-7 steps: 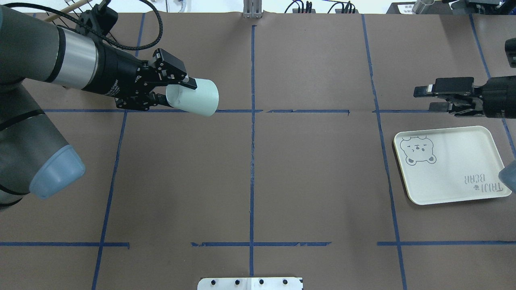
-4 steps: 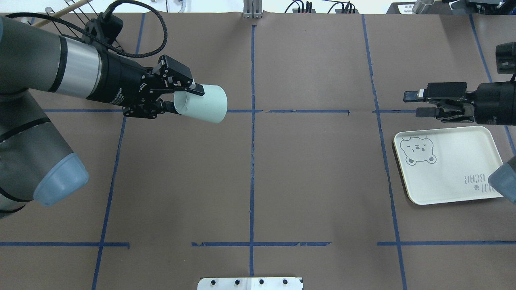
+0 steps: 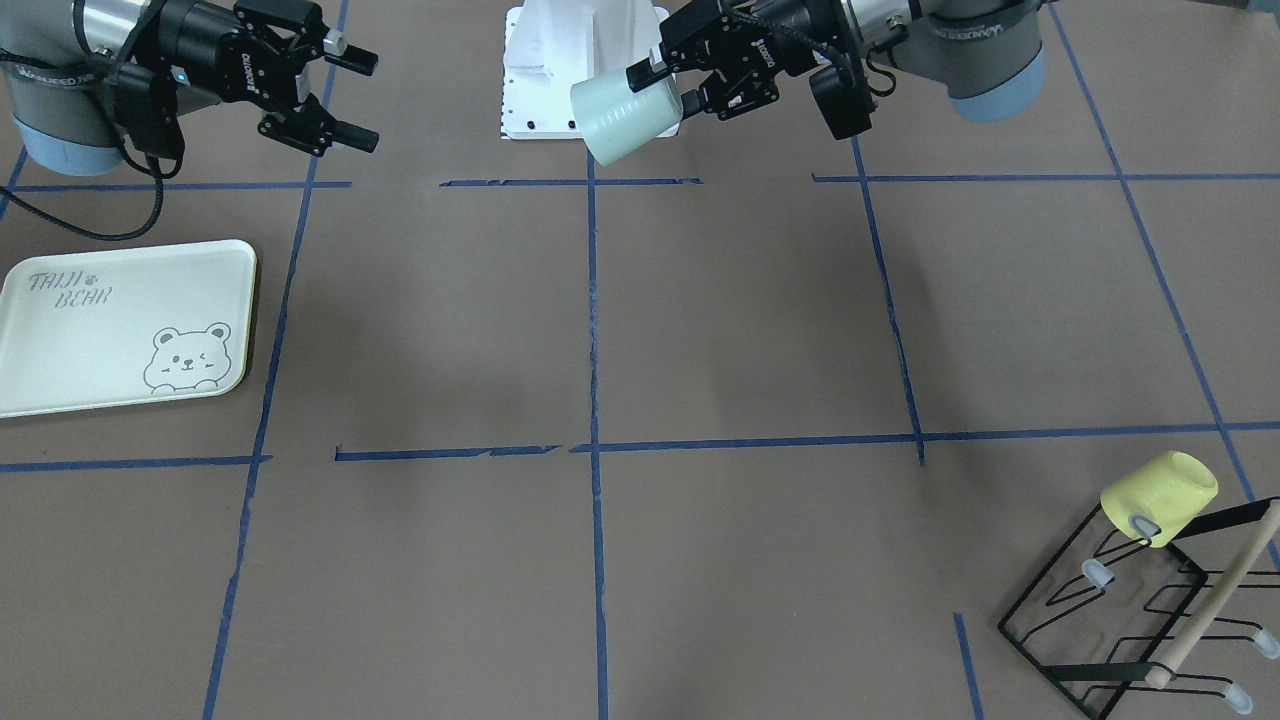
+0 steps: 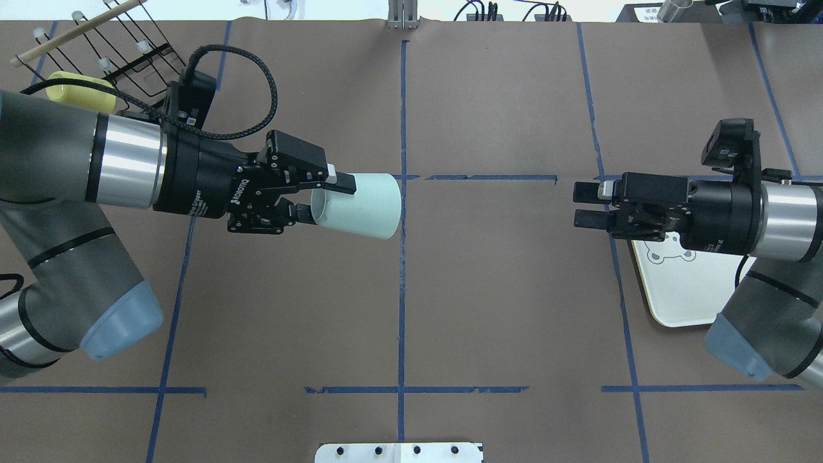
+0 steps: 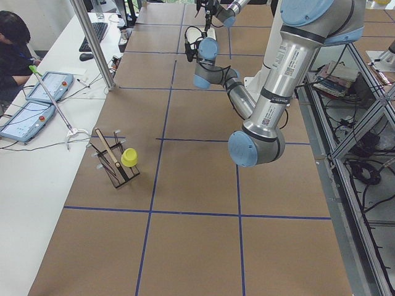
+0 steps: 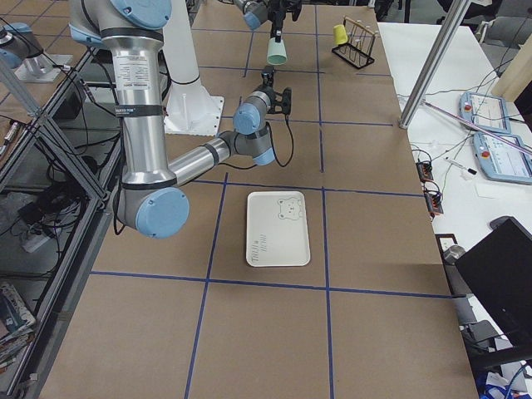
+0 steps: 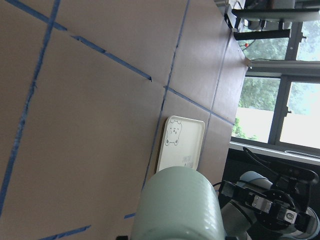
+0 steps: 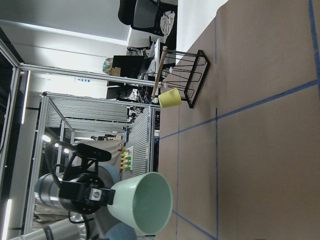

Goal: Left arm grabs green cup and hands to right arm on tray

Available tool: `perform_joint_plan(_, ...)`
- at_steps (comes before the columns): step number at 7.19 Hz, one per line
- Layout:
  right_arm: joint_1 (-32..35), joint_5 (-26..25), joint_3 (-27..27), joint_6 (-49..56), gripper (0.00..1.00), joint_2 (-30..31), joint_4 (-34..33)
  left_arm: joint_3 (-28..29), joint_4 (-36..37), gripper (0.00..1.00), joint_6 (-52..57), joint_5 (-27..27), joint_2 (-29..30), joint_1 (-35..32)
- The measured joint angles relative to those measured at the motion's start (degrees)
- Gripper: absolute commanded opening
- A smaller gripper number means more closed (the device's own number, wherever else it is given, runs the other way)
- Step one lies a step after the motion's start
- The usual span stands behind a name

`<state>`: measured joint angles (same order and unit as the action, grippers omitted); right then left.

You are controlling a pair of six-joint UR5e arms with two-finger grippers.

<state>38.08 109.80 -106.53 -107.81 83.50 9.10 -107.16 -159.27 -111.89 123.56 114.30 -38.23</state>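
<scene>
My left gripper (image 4: 325,200) is shut on the narrow end of the pale green cup (image 4: 363,206) and holds it on its side above the table, just left of the centre line. The cup's wide end points at my right gripper (image 4: 584,204), which is open and empty, level with the cup and well apart from it. The cup also shows in the front view (image 3: 625,118), the left wrist view (image 7: 175,205) and the right wrist view (image 8: 142,202). The cream bear tray (image 4: 675,289) lies on the table, partly hidden under my right arm.
A yellow cup (image 4: 77,93) hangs on a black wire rack (image 4: 128,48) at the far left corner, behind my left arm. Blue tape lines divide the brown table. A white mounting plate (image 4: 398,452) sits at the near edge.
My left gripper has carried the green cup to the right, toward the table's centre. My right gripper has moved left, past the tray's left edge, toward the cup, and is still open.
</scene>
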Motion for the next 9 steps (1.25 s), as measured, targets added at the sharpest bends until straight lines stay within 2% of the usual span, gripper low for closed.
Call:
perform_joint_plan(2,-2.0,-0.6,0.0,-2.4,1.0,-2.6,0.5,4.9,-11.2,0.23,-0.2,-0.2,0.5,1.7)
perform_joint_plan(6,-6.1,-0.7,0.3,-2.8,1.0,-6.6,0.1,6.5,-18.4,0.22,-2.2,-1.5,2.5,4.6)
perform_joint_plan(9,-6.7,-0.8,0.2,-2.9,1.0,-8.3,0.0,7.6,-26.6,0.22,-3.6,-8.9,2.4,9.7)
